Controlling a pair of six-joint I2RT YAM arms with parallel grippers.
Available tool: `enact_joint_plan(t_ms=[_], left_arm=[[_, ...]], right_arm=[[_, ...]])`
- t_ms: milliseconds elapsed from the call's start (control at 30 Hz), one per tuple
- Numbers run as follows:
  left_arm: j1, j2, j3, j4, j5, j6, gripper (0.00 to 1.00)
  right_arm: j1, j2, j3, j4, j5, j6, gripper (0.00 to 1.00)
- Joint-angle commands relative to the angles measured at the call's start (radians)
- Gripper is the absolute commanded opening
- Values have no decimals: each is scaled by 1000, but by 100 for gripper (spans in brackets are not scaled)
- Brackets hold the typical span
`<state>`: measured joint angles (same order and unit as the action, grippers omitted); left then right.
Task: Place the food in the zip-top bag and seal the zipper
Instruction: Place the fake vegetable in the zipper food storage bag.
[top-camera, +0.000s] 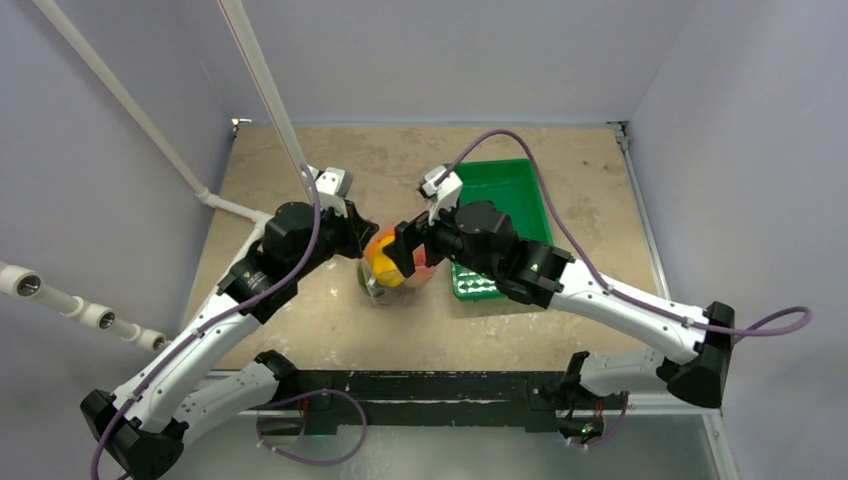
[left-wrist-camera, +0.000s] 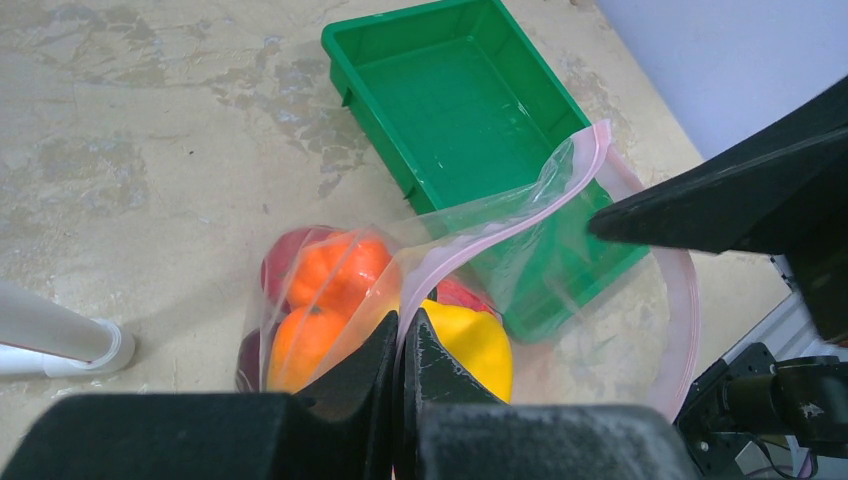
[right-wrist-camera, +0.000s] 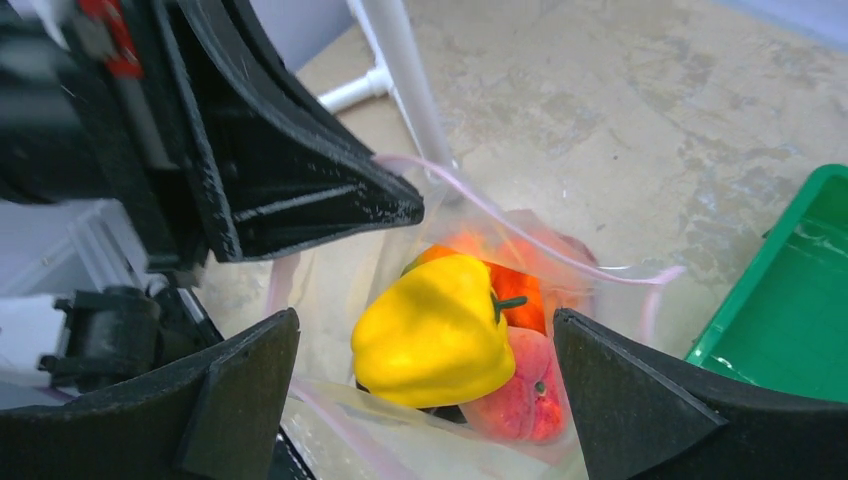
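The clear zip-top bag (top-camera: 397, 283) stands mid-table with its mouth open upward. The food lies inside it: a yellow pepper (right-wrist-camera: 430, 335), a peach (right-wrist-camera: 520, 395), orange fruits (left-wrist-camera: 335, 275) and a dark red piece (left-wrist-camera: 285, 255). My left gripper (left-wrist-camera: 403, 330) is shut on the bag's rim, pinching the pinkish zipper (left-wrist-camera: 480, 240) strip. My right gripper (right-wrist-camera: 425, 320) hangs open over the bag's mouth, its fingers either side of the pepper and apart from it. In the top view, both grippers (top-camera: 385, 245) meet over the bag.
The green tray (left-wrist-camera: 450, 90) sits just right of the bag with nothing in it, its near corner behind the plastic. A white pipe (right-wrist-camera: 400, 70) rises from the table left of the bag. Walls close in on three sides.
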<state>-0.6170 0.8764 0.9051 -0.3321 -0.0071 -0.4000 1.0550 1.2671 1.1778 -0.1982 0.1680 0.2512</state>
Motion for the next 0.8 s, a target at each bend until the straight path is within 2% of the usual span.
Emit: enact_joint_plan(t_ms=[0,233,633,767], left_arm=[[4,-13,9,16,2,20,0],[4,-10,10,16,2,18,0],[3,-20,7,24,27,24,0],[4,-20,6,25,28,24,0]], right_arm=[[4,-113,70,49,101,81,99],[3,-198,66,16,184,203,99],[3,-184,14,-138,244,365,99],[3,-194,-27,-166,246,417,91]])
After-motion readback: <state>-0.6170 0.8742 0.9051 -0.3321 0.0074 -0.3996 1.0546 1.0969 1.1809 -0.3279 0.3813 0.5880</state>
